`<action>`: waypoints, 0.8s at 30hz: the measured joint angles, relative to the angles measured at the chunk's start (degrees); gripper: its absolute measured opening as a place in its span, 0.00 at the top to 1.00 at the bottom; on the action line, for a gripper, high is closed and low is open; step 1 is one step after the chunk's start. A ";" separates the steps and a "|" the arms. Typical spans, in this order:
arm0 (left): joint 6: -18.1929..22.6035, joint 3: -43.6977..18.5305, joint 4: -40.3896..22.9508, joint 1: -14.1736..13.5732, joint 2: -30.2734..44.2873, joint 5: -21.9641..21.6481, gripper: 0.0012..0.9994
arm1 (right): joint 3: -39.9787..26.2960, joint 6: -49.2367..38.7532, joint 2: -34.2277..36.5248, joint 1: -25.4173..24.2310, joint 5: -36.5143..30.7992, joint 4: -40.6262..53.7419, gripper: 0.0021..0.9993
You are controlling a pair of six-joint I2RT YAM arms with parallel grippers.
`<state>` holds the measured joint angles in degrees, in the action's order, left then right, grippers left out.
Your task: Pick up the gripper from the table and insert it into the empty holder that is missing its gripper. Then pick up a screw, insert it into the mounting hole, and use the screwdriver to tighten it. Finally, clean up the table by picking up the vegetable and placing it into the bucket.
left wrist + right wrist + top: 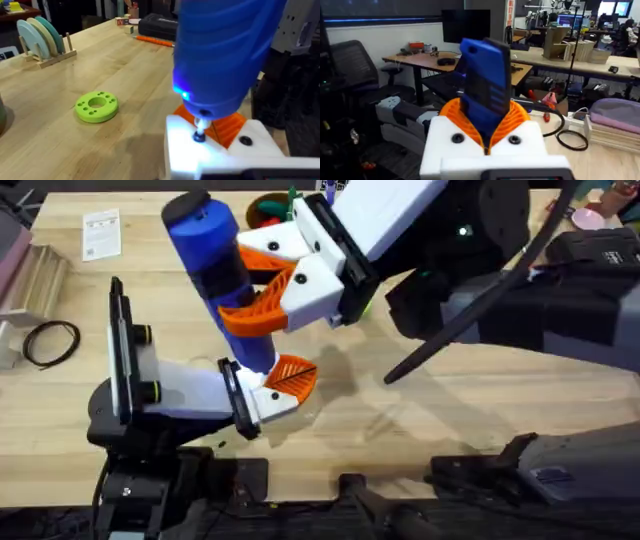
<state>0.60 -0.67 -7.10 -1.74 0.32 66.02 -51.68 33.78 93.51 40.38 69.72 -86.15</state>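
My right gripper [268, 280] is shut on the blue screwdriver [212, 250], its ribbed orange pads clamping the barrel [485, 95]. The screwdriver stands nearly upright with its light on. Its bit presses on a screw [200, 135] in the white holder [220, 155] of my left gripper [272, 385]. The orange gripper tip [292, 375] sits on that holder, just behind the bit [227, 125]. The bucket [262, 215] peeks out at the table's far edge behind the right gripper, with red and green things in it. The vegetable is hidden.
A bright-green disc [96, 106] lies on the wood beyond the left gripper. Farther off stand a plate rack [42, 40] and a slim orange tool [155, 41]. A black cable coil [50, 342], a paper card [102, 232] and a wooden rack [35, 275] sit at the far left.
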 joint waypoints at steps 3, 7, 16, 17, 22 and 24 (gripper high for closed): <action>0.00 0.00 0.01 0.00 0.00 0.00 0.99 | 0.00 0.00 0.00 0.00 0.01 0.02 0.98; 0.00 0.00 0.00 0.00 -0.01 0.00 0.99 | 0.00 0.00 0.00 0.00 0.06 0.02 0.98; 0.00 0.00 -0.01 0.00 0.00 0.00 0.99 | 0.00 -0.83 0.00 0.00 0.71 0.37 0.98; 0.01 0.00 -0.01 0.00 0.00 0.00 0.99 | 0.00 -0.83 0.00 0.00 0.75 0.37 0.98; 0.00 0.00 -0.01 0.00 -0.02 0.00 0.99 | 0.00 -0.85 0.00 0.00 0.91 0.40 0.98; 0.00 0.00 0.00 0.00 -0.02 0.00 0.99 | 0.00 -0.85 0.00 0.00 0.97 0.41 0.98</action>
<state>0.61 -0.67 -7.10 -1.74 0.30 66.02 -51.68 32.93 93.51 40.38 70.69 -85.74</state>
